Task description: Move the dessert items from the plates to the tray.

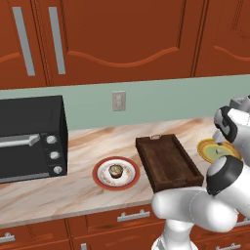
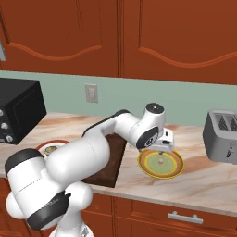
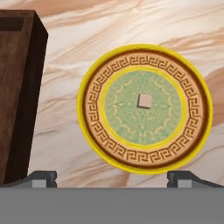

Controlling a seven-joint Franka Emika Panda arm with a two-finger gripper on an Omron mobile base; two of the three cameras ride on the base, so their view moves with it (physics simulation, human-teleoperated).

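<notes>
My gripper (image 3: 113, 178) is open and hangs above the yellow-green plate (image 3: 94, 131), its fingertips (image 3: 42, 176) spread wide with nothing between them. The tiny pale beige piece (image 3: 145, 101) lies at that plate's centre, straight below the hand (image 2: 163, 139). From the right base the same piece (image 2: 160, 161) shows on the plate (image 2: 144, 167). The brown cupcake (image 1: 115, 170) sits on the white plate with a red rim (image 1: 99, 177), left of the dark wooden tray (image 1: 168, 161). The tray (image 3: 17, 87) holds nothing and lies between the two plates.
A black oven (image 1: 29, 136) stands at the counter's left end. A grey toaster (image 2: 222, 136) stands to the right of the yellow-green plate. A wall outlet (image 1: 118, 101) is above the counter, under red-brown cabinets. My own arm hides part of the yellow-green plate (image 1: 207, 146).
</notes>
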